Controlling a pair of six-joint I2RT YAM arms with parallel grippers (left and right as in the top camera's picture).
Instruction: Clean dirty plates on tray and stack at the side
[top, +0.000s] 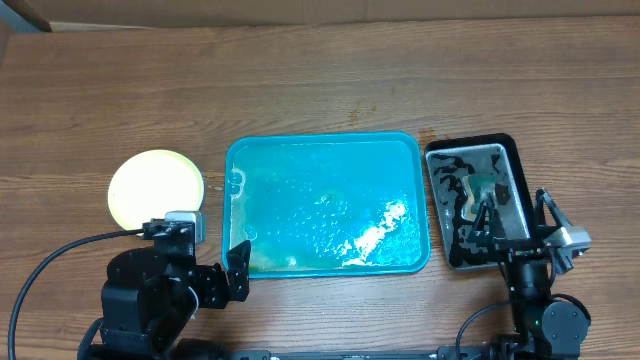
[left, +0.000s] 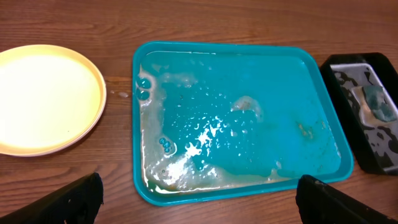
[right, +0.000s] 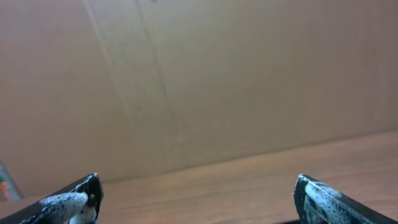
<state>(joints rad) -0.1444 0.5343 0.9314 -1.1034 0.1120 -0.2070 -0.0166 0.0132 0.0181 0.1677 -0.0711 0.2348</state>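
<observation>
Plate first: I see one from above, pale yellow-green and round. It lies flat on the table off the tray's left short side, apart from the rim. Its face looks bright and unmarked. Whether more plates sit under it, I cannot tell.

The tray is my landmark, turquoise and square to me in the middle of the table. It is wet all over: beads of water across the floor, white foam glinting toward its right near corner, and a brownish murk along the near edge. A few round bubbles sit by its left rim.

My left end effector is spread wide and grips nothing. It hangs by the tray's near left corner, and its camera looks down across the whole tray, with the plate off to the side.

Just beside the tray's right short side is a black tray, smaller and glossy. Water is pooled inside it, with a greenish-grey lump resting there.

My right end effector is at the near end of that black tray. It is spread wide too, with nothing between the fingers, and both tips show white suds. Its camera looks level: a strip of table, then a plain tan wall behind.
</observation>
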